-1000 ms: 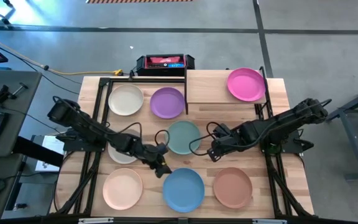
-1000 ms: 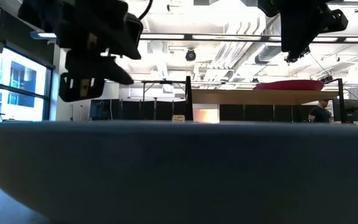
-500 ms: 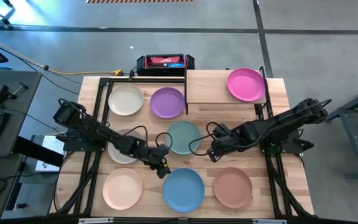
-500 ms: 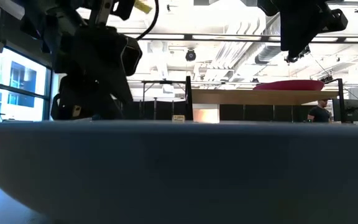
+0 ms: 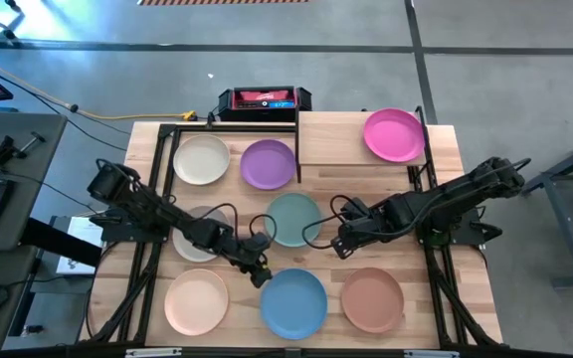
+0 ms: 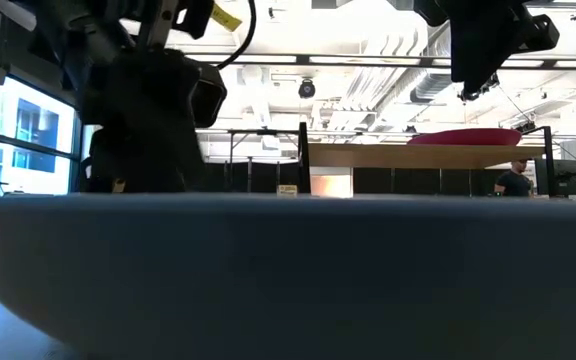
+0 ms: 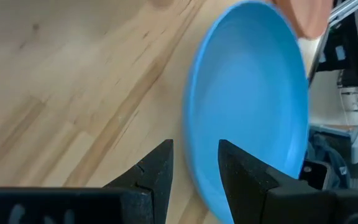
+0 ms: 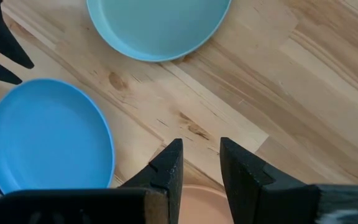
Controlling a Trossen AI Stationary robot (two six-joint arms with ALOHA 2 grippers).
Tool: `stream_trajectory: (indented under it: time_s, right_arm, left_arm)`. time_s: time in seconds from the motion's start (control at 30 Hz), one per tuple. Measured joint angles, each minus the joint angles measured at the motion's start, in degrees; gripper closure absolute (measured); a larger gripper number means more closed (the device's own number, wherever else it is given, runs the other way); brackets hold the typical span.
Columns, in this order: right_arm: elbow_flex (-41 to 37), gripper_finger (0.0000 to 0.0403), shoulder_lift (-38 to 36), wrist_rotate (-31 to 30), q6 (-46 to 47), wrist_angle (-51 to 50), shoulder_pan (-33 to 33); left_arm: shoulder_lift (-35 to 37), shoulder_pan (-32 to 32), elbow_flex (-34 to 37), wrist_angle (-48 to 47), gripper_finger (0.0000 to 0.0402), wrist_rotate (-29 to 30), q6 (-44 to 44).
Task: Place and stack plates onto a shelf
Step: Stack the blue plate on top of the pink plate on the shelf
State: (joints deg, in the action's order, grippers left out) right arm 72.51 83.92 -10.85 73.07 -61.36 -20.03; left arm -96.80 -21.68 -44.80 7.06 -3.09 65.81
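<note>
The blue plate (image 5: 293, 303) lies flat near the table's near edge and fills the foreground of the low view (image 6: 288, 270). My left gripper (image 5: 257, 273) is open and low at that plate's left far rim. In the left wrist view (image 7: 196, 146) one finger is outside the rim and one over the bowl. My right gripper (image 5: 341, 244) is open and hovers over bare wood (image 8: 201, 144) between the teal plate (image 5: 293, 219) and the terracotta plate (image 5: 372, 298). The magenta plate (image 5: 395, 134) rests on the shelf (image 5: 351, 149). My left gripper straddles the blue plate's rim (image 7: 190, 124) at its left far side, one finger (image 7: 160, 168) outside over the wood and the other finger (image 7: 241, 174) inside over the bowl. It comes slanting down from the table's left. Whether either finger touches the rim, I cannot tell. The plate lies flat on the table.
Cream (image 5: 201, 159) and purple (image 5: 269, 164) plates lie at the far edge. The grey-beige plate (image 5: 195, 242) sits partly under my left arm, and the peach-pink plate (image 5: 196, 301) is near left. A black device (image 5: 264, 99) stands beyond the far edge. The shelf's left half is bare.
My left gripper has come down toward the blue plate's left far rim. In the low view it dropped from above the plate's edge until its fingers sank behind that edge. The right arm and all the plates have stayed where they were.
</note>
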Motion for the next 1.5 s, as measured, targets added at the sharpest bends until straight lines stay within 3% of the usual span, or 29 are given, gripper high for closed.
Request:
stream_trajectory:
  time_s: [1.5]
  right_arm:
    - [0.0,0.0318,0.0,-0.5,0.0,0.0,0.0]
  left_arm:
    - [-0.9,-3.6,0.0,2.4,0.0287,2.1,3.1]
